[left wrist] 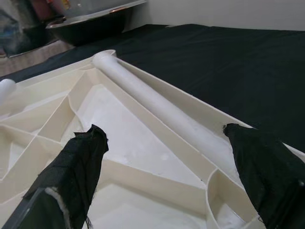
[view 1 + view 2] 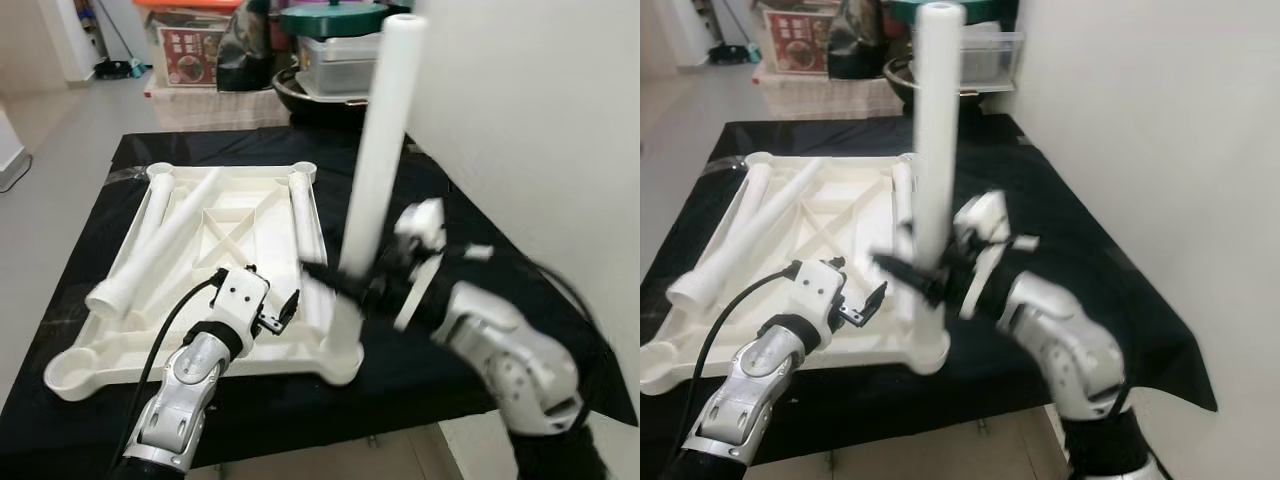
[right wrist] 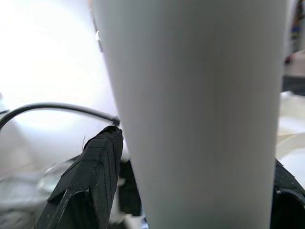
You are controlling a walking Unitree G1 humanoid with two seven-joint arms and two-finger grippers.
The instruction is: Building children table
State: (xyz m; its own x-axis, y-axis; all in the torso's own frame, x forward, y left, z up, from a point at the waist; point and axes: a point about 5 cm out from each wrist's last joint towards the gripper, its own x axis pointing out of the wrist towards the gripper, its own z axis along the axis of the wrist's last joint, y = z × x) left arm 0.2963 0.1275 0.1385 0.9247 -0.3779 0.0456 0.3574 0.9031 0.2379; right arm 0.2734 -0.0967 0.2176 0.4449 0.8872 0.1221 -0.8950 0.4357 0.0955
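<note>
One white plastic tube leg upright in near-right corner socket of upturned white plastic tabletop, frame centre. Right gripper clamped round it, blurred. Three loose legs still lying in tray. Left gripper spread, empty, hovering lower centre. Roughly quarter done.

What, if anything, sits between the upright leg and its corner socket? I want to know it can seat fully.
Nothing visible does. The upright leg, gripped by the right gripper, already stands at the corner socket of the tabletop.
</note>
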